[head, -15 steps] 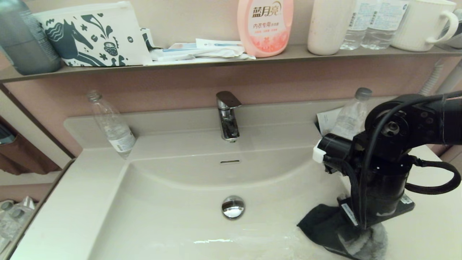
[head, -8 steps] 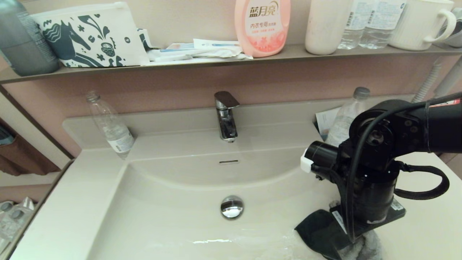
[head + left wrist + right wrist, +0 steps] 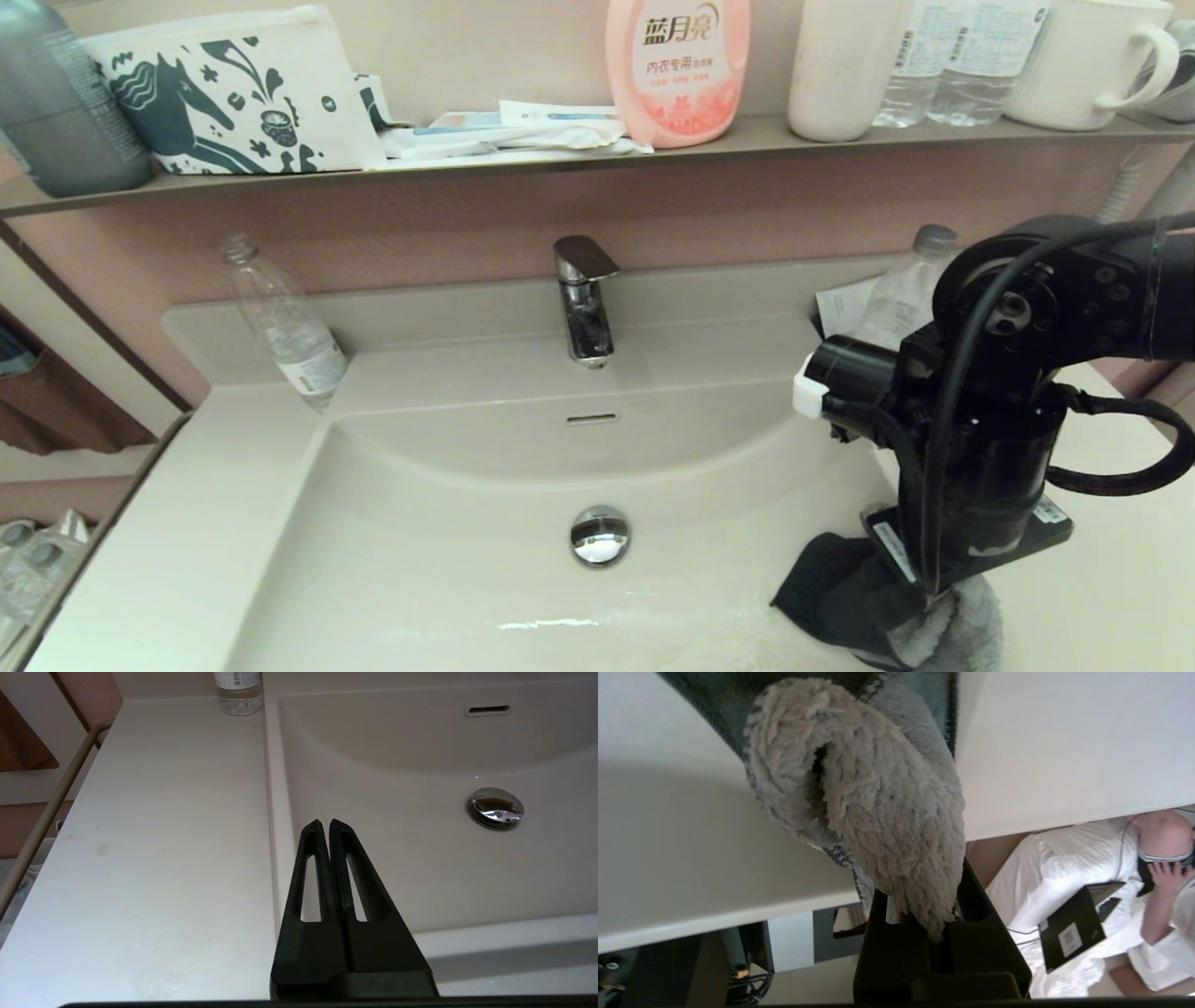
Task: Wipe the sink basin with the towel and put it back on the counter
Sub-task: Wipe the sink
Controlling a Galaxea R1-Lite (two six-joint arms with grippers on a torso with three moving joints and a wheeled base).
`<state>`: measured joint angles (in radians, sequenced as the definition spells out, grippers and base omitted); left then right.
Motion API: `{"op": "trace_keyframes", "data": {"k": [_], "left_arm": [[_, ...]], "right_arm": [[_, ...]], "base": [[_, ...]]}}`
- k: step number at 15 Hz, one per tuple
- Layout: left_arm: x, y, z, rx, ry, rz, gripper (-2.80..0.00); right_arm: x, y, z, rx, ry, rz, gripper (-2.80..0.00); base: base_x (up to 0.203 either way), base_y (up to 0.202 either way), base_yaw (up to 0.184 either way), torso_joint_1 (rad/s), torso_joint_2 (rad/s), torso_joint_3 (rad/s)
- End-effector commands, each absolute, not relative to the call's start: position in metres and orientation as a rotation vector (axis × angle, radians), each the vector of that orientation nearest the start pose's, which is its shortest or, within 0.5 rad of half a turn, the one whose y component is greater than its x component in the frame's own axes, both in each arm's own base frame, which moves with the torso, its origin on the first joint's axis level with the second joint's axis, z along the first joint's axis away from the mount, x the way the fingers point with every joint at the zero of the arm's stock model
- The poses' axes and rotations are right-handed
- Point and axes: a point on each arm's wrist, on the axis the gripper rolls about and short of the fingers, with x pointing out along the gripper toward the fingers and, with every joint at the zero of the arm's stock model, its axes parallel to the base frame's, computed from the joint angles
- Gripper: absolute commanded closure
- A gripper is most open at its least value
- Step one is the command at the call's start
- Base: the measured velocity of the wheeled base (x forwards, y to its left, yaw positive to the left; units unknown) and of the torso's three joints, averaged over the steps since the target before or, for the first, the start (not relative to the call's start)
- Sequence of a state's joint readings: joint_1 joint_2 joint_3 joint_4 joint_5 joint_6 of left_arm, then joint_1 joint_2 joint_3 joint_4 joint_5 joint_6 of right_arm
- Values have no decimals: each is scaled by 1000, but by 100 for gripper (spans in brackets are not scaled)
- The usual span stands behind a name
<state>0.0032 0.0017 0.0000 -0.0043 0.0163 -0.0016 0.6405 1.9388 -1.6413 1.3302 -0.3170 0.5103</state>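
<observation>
The towel (image 3: 845,593) lies bunched at the front right corner of the sink basin (image 3: 439,560), dark face toward the drain plug (image 3: 600,535) and fluffy grey face (image 3: 878,793) toward the counter (image 3: 1111,597). My right gripper (image 3: 922,605) points straight down and is shut on the towel; the fluffy cloth hides its fingertips in the right wrist view. My left gripper (image 3: 325,823) is shut and empty, hovering over the basin's left rim. The overflow slot (image 3: 594,418) sits under the faucet (image 3: 584,299).
A clear plastic bottle (image 3: 285,322) stands at the counter's back left, and another (image 3: 910,289) with a paper card at the back right, behind my right arm. The brown wall shelf (image 3: 560,159) above carries a pouch, a pink bottle and cups.
My right arm swung the towel a little left into the basin, then back right and slightly up. The towel stays gripped at the basin's right front corner.
</observation>
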Motion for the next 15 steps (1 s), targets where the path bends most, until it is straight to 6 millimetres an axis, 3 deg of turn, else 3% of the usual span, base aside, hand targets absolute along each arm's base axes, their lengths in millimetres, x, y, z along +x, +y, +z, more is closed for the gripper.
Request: {"op": "trace_keyframes", "data": {"k": [1,9,15], "left_arm": [[-23,0,76,-2,-3,20,0],[-23,0,76,-2,-2,21,0],[-23,0,76,-3,-2,21,0]], "right_arm": [[234,169,200,-355,1443,-123,0],[222,201,182,-423,1457,-103,0],[223,198,178,-466,1441,-146,0]], "base": [[0,0,0,0,0,0],[0,0,0,0,0,0],[0,0,0,0,0,0]]}}
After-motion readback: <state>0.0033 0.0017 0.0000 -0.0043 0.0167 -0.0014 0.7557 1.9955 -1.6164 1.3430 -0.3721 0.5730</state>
